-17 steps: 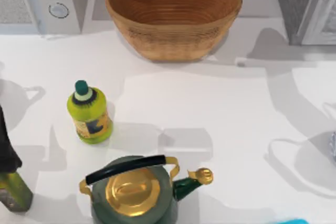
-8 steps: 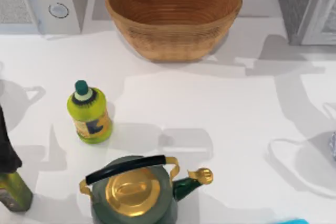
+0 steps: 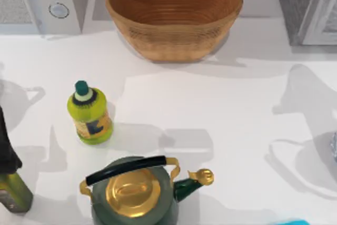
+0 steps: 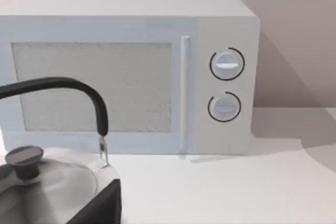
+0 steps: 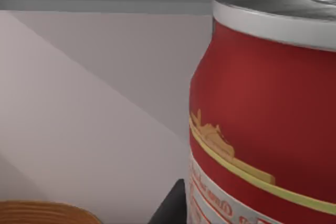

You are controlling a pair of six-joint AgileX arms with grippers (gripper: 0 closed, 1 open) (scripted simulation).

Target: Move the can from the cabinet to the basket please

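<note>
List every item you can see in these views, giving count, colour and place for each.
basket: one, tan wicker, back centre of the table
microwave: one, white with two round knobs, back left
cabinet: one, grey speckled with a white-framed door, back right
bottle: one, yellow-green with a dark green cap, left of centre
green kettle: one, gold lid and black handle, front
grey kettle: one, black handle, in front of the microwave
can: one, red with a silver top, close to the right wrist camera
table: one, white
</note>
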